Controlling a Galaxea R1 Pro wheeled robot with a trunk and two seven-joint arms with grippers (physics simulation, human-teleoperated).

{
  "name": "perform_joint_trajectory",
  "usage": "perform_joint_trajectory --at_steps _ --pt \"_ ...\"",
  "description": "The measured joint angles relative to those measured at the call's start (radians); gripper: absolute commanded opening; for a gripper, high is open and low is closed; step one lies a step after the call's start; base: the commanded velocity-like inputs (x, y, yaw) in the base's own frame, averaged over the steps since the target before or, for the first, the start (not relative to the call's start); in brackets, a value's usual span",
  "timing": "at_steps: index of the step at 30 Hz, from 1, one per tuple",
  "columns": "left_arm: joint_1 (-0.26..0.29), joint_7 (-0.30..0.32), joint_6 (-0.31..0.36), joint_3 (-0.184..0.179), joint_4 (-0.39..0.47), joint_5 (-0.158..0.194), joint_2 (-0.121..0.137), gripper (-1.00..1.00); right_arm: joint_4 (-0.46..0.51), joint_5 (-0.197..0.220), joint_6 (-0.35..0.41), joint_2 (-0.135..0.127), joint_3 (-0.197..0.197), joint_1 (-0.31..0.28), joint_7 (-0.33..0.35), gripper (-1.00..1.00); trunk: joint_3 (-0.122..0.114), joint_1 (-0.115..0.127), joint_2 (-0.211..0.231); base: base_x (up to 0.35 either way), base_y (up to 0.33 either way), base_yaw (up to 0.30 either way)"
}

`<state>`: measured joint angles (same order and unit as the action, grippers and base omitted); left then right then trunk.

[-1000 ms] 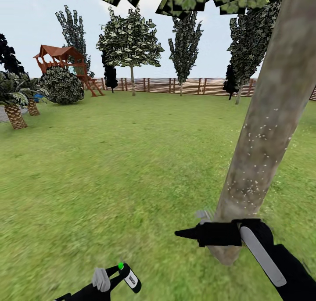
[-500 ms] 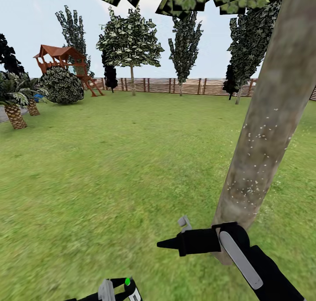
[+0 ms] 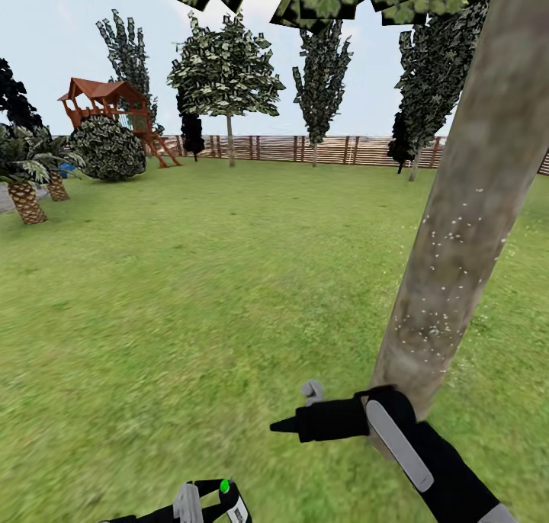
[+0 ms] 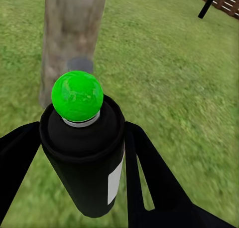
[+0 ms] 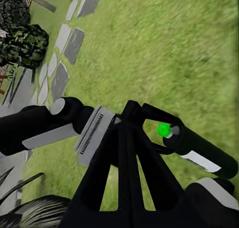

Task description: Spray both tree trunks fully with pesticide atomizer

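Spraying step in hand: left gripper (image 3: pixel 200 502) is gripping the pesticide atomizer (image 3: pixel 231 504) low at the head view's bottom edge, fingers clamped either side of the dark can. Near tree trunk (image 3: pixel 457 226) is standing just right of the robot, white pesticide specks (image 3: pixel 446 237) dotting its middle and lower bark; upper bark and the very base are looking bare, so coverage is reading as partial. Second tree (image 3: pixel 226 73) is waiting well off by the fence (image 3: pixel 328 149), untouched as far as can be judged.

Right gripper (image 3: pixel 293 424) is hovering in front of the trunk's foot, its jaws closed to a point, carrying nothing.

Next move likely calls for lifting the can and aiming the nozzle at the bare bark.

Left wrist view is showing the green nozzle ball (image 4: pixel 77 96) pointed toward the trunk (image 4: pixel 72 33). Right wrist view is showing the can (image 5: pixel 196 148) side-on in the left fingers, plus stepping stones (image 5: pixel 67 43) on the grass
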<state>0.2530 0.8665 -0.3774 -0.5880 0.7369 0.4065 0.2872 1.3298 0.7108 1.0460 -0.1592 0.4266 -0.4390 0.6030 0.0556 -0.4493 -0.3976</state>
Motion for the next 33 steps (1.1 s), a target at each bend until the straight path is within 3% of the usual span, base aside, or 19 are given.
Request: perform_joint_trajectory --at_steps 6,13,24,33 --pt "0.0 -0.002 0.001 0.001 0.016 0.001 0.0 -1.0 -0.064 0.0 0.0 0.027 0.042 -0.017 -0.013 -1.0 0.0 0.0 0.0 0.0 0.0 0.0" --pt "0.0 -0.054 0.002 -0.002 0.025 0.0 0.0 -1.0 -0.097 0.001 0.0 0.034 0.066 -0.029 -0.014 -1.0 0.0 0.0 0.0 0.0 0.0 0.0" --pt "-0.003 -0.059 0.002 -0.004 0.052 0.0 0.0 -1.0 -0.142 0.001 0.0 0.035 0.064 -0.029 -0.016 -1.0 0.0 0.0 0.0 0.0 0.0 0.0" --pt "-0.003 -0.06 0.001 -0.005 0.055 -0.001 0.0 -1.0 -0.146 0.006 0.001 0.067 0.065 -0.029 -0.085 -1.0 0.0 0.0 0.0 0.0 0.0 0.0"
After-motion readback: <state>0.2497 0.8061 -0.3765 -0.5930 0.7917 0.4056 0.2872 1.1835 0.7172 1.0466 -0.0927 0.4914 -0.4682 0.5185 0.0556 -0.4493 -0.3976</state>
